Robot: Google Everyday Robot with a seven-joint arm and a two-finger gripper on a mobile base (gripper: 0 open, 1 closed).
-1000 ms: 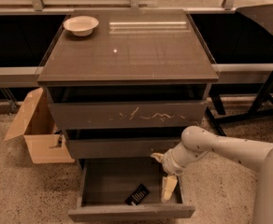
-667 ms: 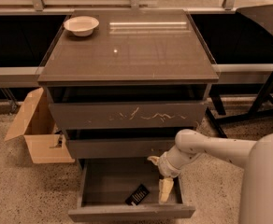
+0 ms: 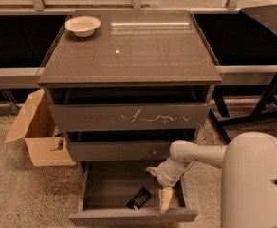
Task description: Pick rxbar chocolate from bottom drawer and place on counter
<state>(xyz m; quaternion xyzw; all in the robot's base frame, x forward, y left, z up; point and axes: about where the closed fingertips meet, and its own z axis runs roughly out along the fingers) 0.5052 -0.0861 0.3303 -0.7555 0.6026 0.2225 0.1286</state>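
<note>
Camera view: bottom drawer pulled out. Rxbar lies flat on the drawer floor near the front wall, right of centre and skewed. Arm enters from the right. Claw sits inside the drawer at its right side, spread and holding nothing. Its lower finger points down just right of the rxbar, not touching it. Desk carries a white bowl at its back left corner. Upper two drawers are shut.

One camera only: high, near side of counter, facing far, tilted down. Mid range; counter through bottom drawer framed. Low right: gripper, over bottom drawer.
</note>
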